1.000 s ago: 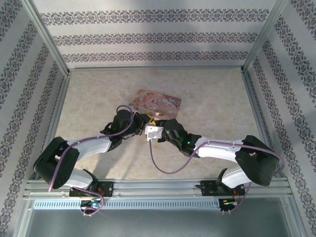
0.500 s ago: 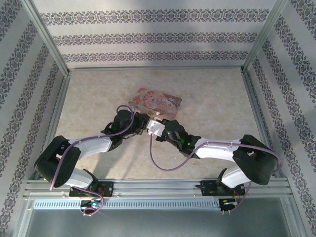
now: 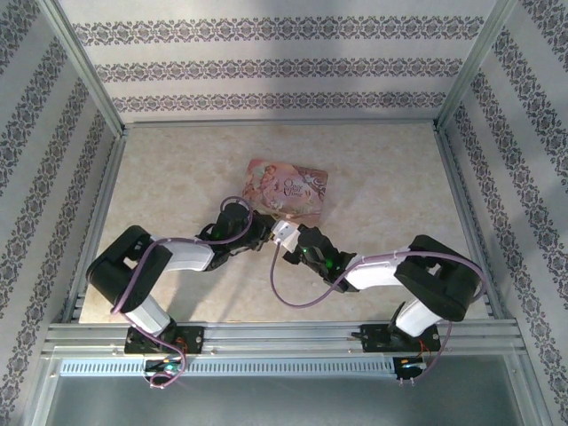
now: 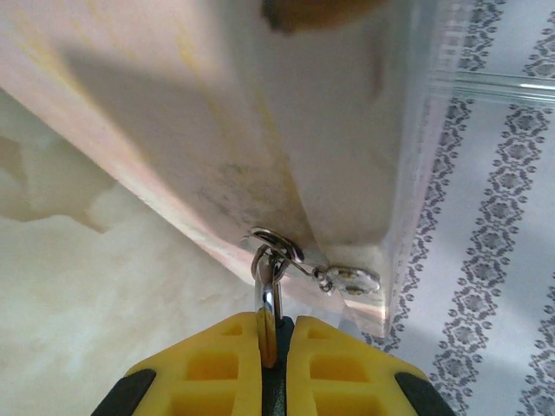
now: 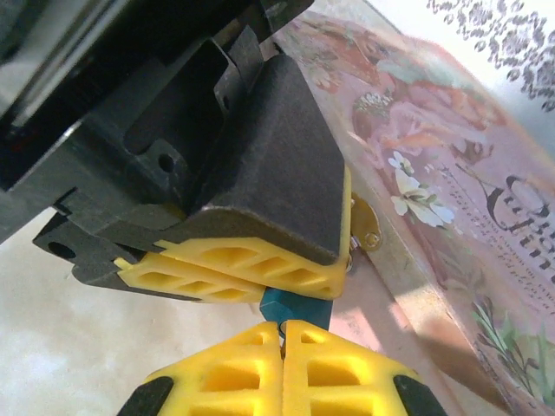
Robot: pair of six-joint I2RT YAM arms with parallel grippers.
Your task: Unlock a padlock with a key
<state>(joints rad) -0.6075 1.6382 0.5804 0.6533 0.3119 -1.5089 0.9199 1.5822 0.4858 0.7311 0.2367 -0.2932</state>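
Note:
The padlock (image 5: 297, 309) has a teal body and a silver shackle (image 4: 268, 295) hooked through the ring of the pink box's hasp (image 4: 276, 242). My left gripper (image 4: 276, 322) is shut on the padlock from the side; its yellow fingers (image 5: 251, 263) lie just above the teal body. My right gripper (image 5: 281, 328) is shut, its tips against the padlock's underside. A thin sliver, the key, barely shows between those tips. From above, the left gripper (image 3: 263, 232) and the right gripper (image 3: 287, 236) meet at the box's near edge.
The pink illustrated box (image 3: 286, 188) lies on the beige table (image 3: 177, 169), and the left gripper is at its near edge. A brass hinge plate (image 5: 367, 227) sits on its edge. Patterned walls and metal posts (image 3: 84, 67) close in the table. A purple cable (image 3: 293, 297) loops between the arms.
Both arms have folded inward, elbows drawing toward the middle. The two grippers stayed together at the box's near edge, shifting slightly right and nearer. Both stayed shut.

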